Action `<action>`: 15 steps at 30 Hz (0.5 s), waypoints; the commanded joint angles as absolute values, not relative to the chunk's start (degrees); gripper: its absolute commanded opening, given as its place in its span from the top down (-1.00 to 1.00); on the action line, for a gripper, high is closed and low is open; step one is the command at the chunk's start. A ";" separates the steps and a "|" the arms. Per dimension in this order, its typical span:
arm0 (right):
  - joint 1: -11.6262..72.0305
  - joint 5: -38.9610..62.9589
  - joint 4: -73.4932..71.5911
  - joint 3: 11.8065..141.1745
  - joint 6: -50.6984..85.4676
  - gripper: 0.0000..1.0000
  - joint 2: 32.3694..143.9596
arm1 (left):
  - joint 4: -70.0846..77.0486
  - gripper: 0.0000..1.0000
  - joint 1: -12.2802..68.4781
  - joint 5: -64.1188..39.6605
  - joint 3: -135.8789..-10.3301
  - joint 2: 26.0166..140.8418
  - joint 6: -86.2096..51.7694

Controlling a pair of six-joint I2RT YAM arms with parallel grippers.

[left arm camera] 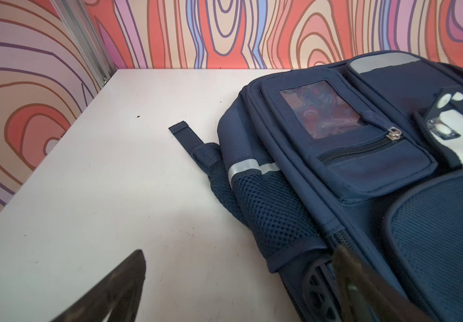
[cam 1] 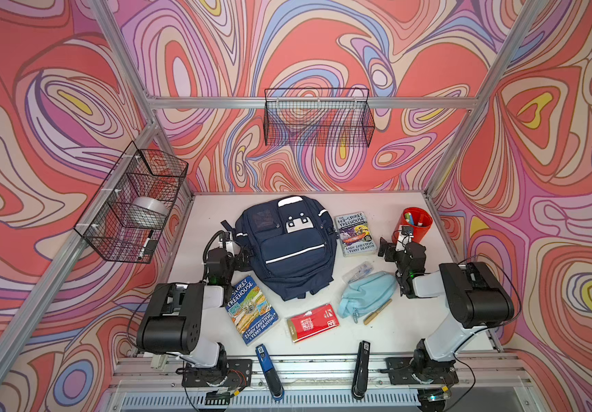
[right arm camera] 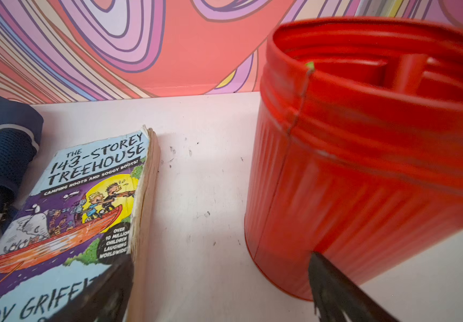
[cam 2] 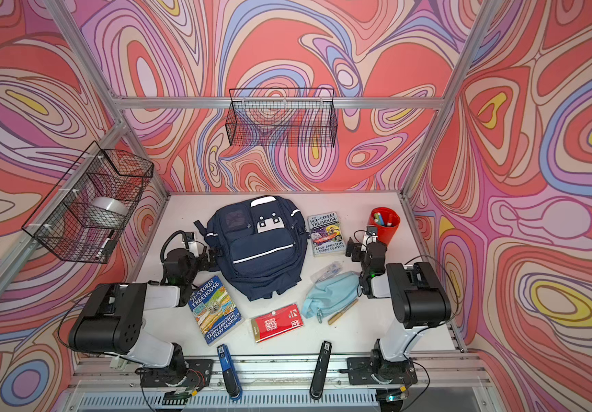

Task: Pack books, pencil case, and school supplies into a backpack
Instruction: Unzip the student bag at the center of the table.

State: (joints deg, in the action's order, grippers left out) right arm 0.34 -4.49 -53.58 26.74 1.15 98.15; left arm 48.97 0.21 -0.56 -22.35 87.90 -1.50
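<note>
The navy backpack (cam 1: 289,255) (cam 2: 260,249) lies flat in the middle of the table, zipped pockets facing up. My left gripper (cam 1: 244,255) (left arm camera: 240,255) stands open at its left side, one finger over the mesh pocket (left arm camera: 269,212). The grey-purple book (cam 1: 354,235) (right arm camera: 85,200) lies right of the backpack. My right gripper (cam 1: 384,248) (right arm camera: 219,258) is open and empty over bare table between that book and the red cup (right arm camera: 364,156). The blue book (cam 1: 251,308), red packet (cam 1: 313,323), light-blue pencil case (cam 1: 367,292), tan pen (cam 1: 377,312) and clear packet (cam 1: 358,271) lie nearer the front.
A blue stapler (cam 1: 269,371) and a black stapler (cam 1: 361,369) lie at the front edge. The red cup (cam 1: 416,223) of markers stands at the back right. Wire baskets hang on the left wall (cam 1: 132,203) and on the back wall (cam 1: 317,117).
</note>
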 commanded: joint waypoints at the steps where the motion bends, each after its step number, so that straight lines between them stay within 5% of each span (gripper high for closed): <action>1: 0.00 -4.92 -54.71 26.89 1.50 -0.97 98.09 | 52.67 -1.00 -0.26 -0.96 -20.55 88.22 -1.07; 15: 0.00 -4.92 -54.70 26.90 1.51 -0.97 98.06 | 50.34 -0.99 -0.31 -1.38 -21.71 88.09 -0.84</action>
State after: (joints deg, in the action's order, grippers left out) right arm 0.32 -4.49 -53.60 26.74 1.15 98.15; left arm 49.08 0.01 -0.67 -22.09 87.88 -1.50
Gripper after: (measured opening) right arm 0.985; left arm 0.997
